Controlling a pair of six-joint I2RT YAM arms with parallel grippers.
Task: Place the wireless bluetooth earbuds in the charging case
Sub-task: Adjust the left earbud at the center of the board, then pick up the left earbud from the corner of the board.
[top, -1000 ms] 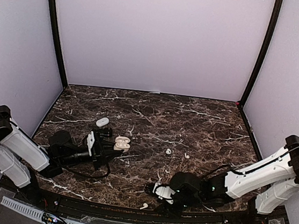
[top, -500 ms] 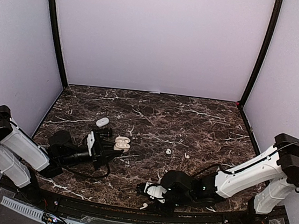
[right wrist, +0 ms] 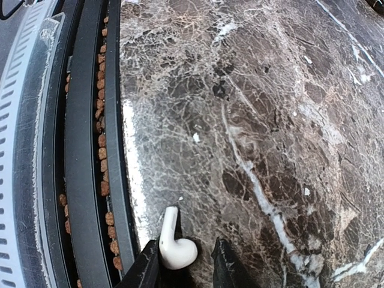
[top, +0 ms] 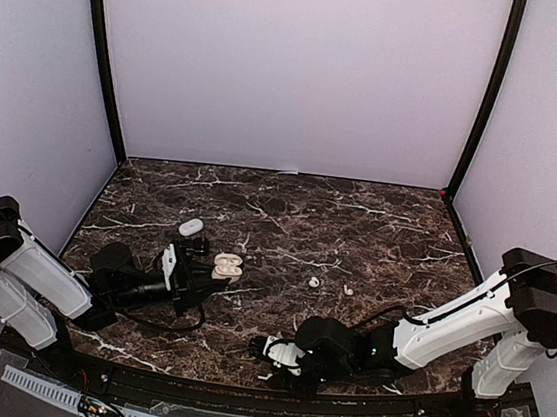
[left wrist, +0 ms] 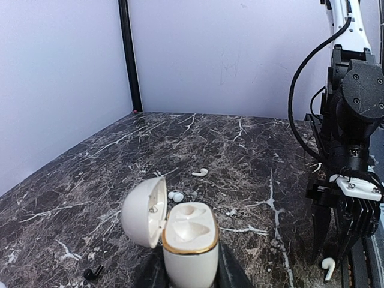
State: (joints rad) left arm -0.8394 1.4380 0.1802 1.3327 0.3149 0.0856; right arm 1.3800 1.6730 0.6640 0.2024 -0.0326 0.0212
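Observation:
My left gripper [left wrist: 191, 271] is shut on the white, gold-rimmed charging case [left wrist: 189, 237], which stands upright with its lid swung open to the left and both sockets bare; the top view shows the case [top: 227, 266] at centre left. A white stemmed earbud [right wrist: 176, 247] lies at the table's near edge between the fingers of my right gripper [right wrist: 185, 267]. The left finger touches it and the right finger stands a little apart from it. From above, the right gripper [top: 263, 361] sits low over that earbud [top: 265, 376]. Two more white earbuds [left wrist: 200, 173] [left wrist: 176, 196] lie beyond the case.
A closed white case [top: 191, 227] lies at the left rear. Two small white earbuds [top: 314, 282] [top: 348, 290] rest mid-table. A black earbud [left wrist: 92, 273] lies left of the held case. The black rail [right wrist: 90, 150] runs right beside the right gripper.
My right arm has slid left along the near edge until its fingers stand either side of the stemmed earbud, and its jaws have narrowed. The left arm and the case have stayed put.

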